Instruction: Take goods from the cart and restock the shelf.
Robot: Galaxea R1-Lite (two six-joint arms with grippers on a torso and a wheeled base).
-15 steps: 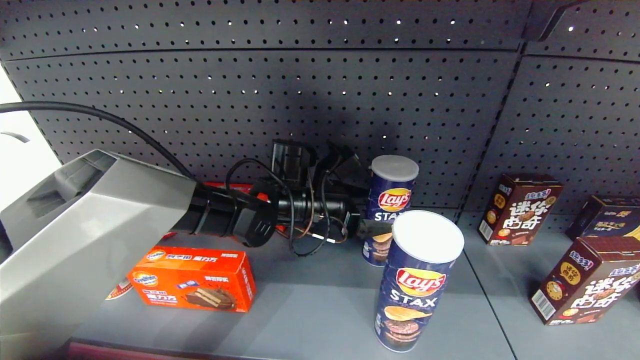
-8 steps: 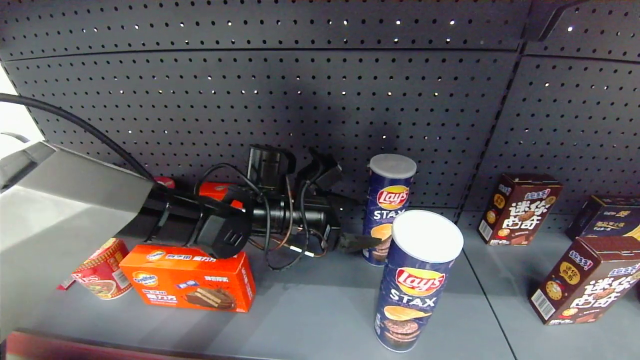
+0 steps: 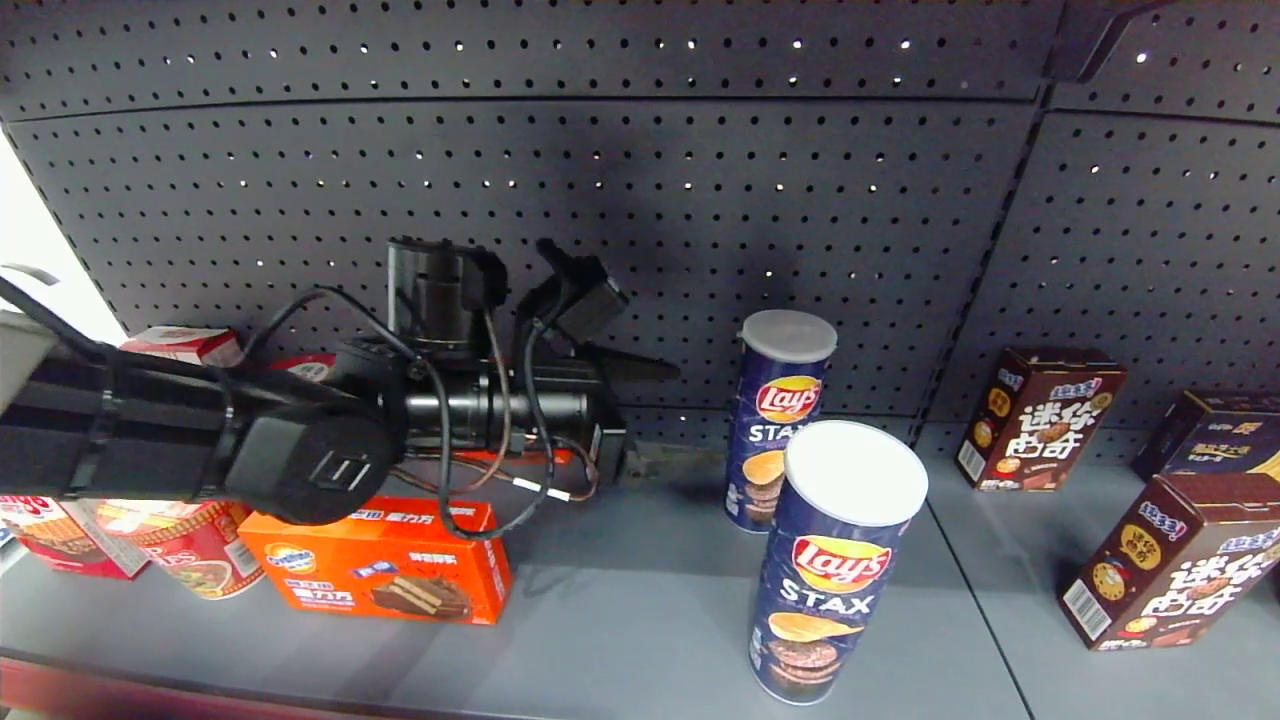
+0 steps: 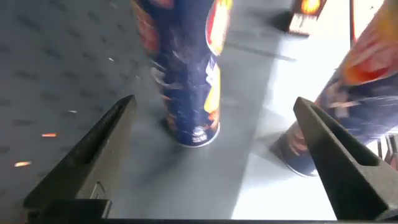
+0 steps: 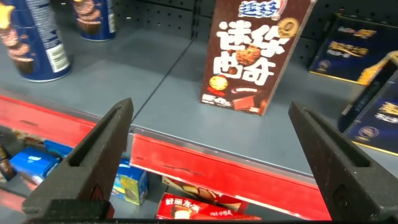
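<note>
Hovering low over the grey shelf, the left gripper has its fingers spread wide and holds nothing, pointing toward the rear chip can with a gap of bare shelf between them. That blue can stands upright with its clear lid on, close to the perforated back panel. The front chip can, also upright and white-lidded, stands nearer the shelf's edge and a little to the robot's right; the left wrist view shows the two cans apart. Beneath the left arm lies an orange wafer box, flat on the shelf, with a red cup of noodles just beside it on the left. To the right of the cans, past a seam in the shelf, two brown cookie boxes stand upright, one at the back and one toward the front. The right gripper hangs in front of the shelf's red price rail, its fingers likewise apart and empty.
</note>
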